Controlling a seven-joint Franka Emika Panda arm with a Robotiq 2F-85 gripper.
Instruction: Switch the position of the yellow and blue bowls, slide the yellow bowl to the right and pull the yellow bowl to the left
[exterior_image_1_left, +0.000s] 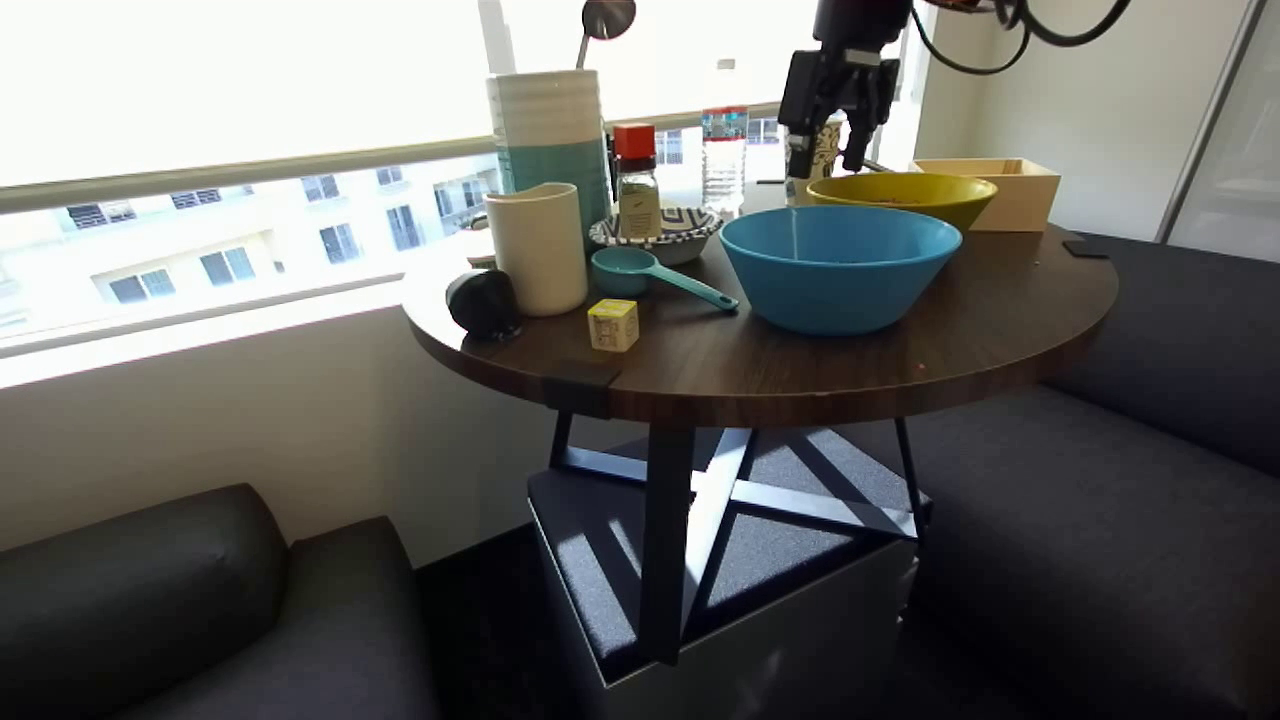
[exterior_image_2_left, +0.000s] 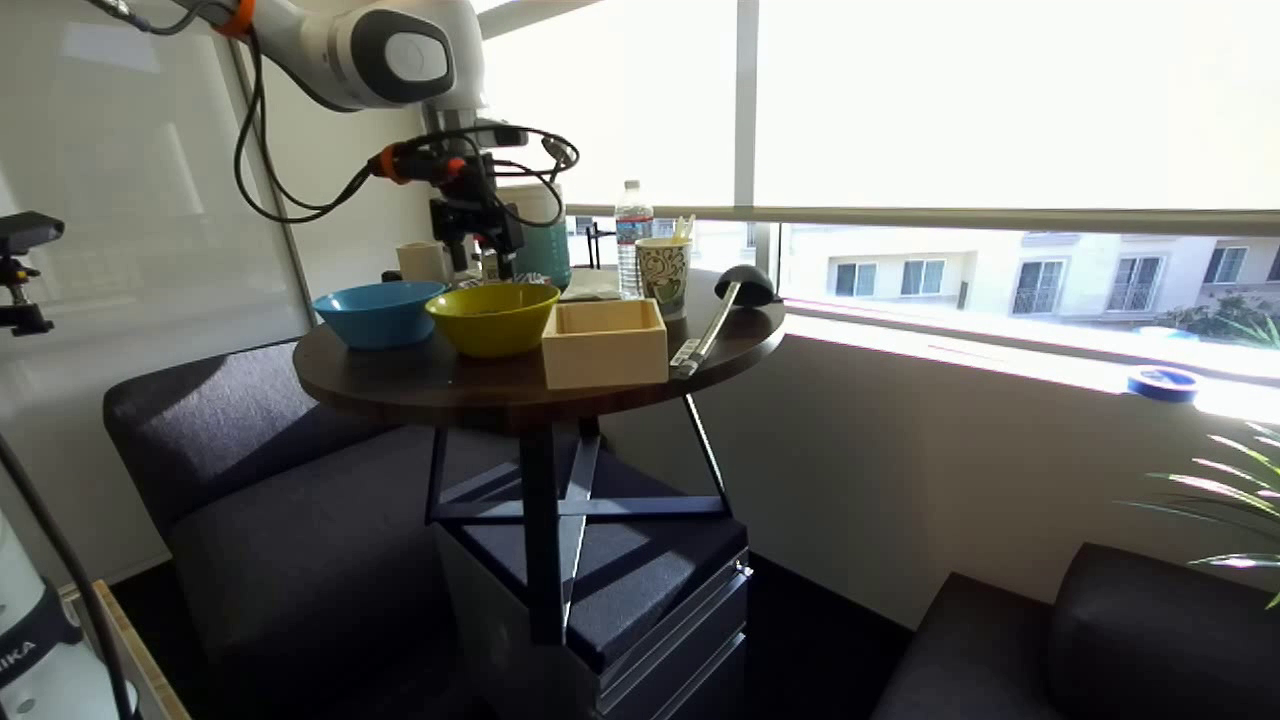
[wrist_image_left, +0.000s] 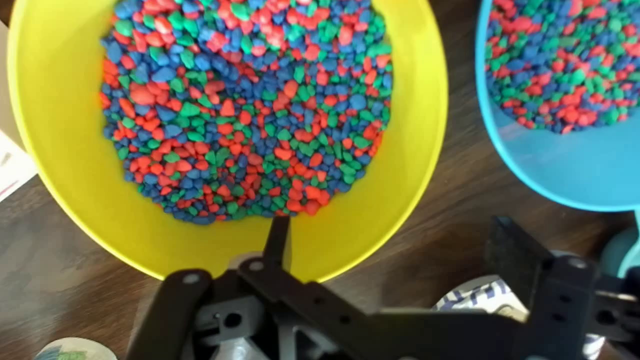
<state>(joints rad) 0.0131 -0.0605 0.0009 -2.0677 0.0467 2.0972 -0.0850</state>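
Above the round table (exterior_image_1_left: 740, 365), the gripper (wrist_image_left: 390, 220) hangs with its two fingers spread wide apart. In the wrist view, the yellow bowl (wrist_image_left: 65, 125) sits at ten o'clock from it and the blue bowl (wrist_image_left: 565, 165) at two o'clock. One finger overlaps the yellow bowl's rim near its five o'clock; whether it touches, I cannot tell. The other finger is over bare wood. Both bowls stand upright and hold red, blue and green pebbles (wrist_image_left: 245, 110). A strip of tabletop separates them, with the blue bowl at three o'clock from the yellow.

In an exterior view, the tan wooden box (exterior_image_2_left: 605, 358) stands just past three o'clock from the yellow bowl, and the blue bowl is at nine. A patterned cup (exterior_image_2_left: 662, 268) is between two and three o'clock, and a ladle (exterior_image_2_left: 718, 325) lies at three, beyond the box.

In an exterior view, a teal scoop (exterior_image_1_left: 622, 275) lies at nine o'clock from the blue bowl, a yellow-topped block (exterior_image_1_left: 613, 328) between eight and nine, and a water bottle (exterior_image_1_left: 724, 175) between ten and eleven.
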